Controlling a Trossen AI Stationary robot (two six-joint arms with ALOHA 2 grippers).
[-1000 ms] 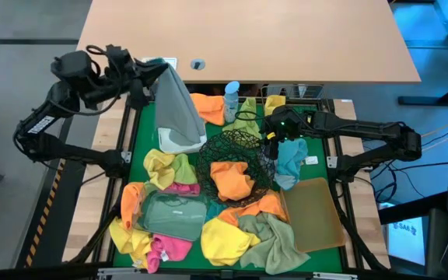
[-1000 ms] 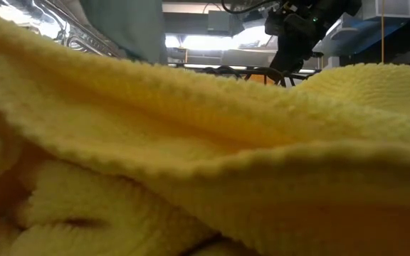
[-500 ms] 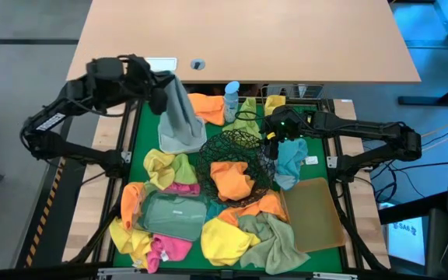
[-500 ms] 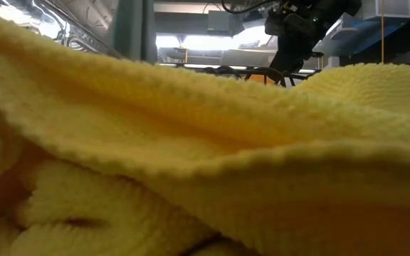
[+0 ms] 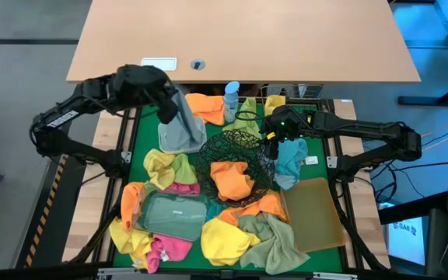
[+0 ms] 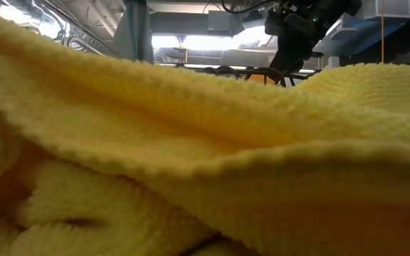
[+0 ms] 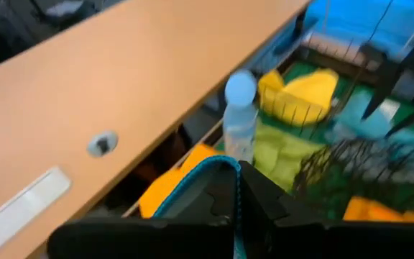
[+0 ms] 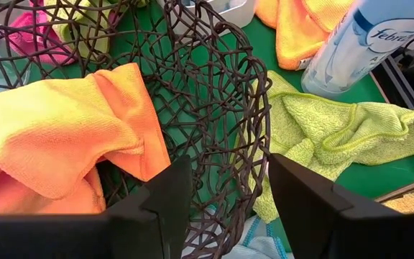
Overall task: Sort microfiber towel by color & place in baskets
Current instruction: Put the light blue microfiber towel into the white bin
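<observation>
Nearest you, the clear plastic tray lies just in front-left of the round black wire-mesh bowl, which holds an orange towel. Your right gripper straddles that bowl's rim, fingers partly open and gripping nothing. Beyond the bowl to its left, your left gripper is pinched tight on the grey towel, hanging over the white rectangular tub.

Green-topped table — nearly covered by crumpled towels: yellow, pink, olive green, orange, light blue. Round black wire-mesh bowl at centre, tan rectangular bin along the right edge, clear plastic tray front-left — blue-capped bottle upright near the far edge.
</observation>
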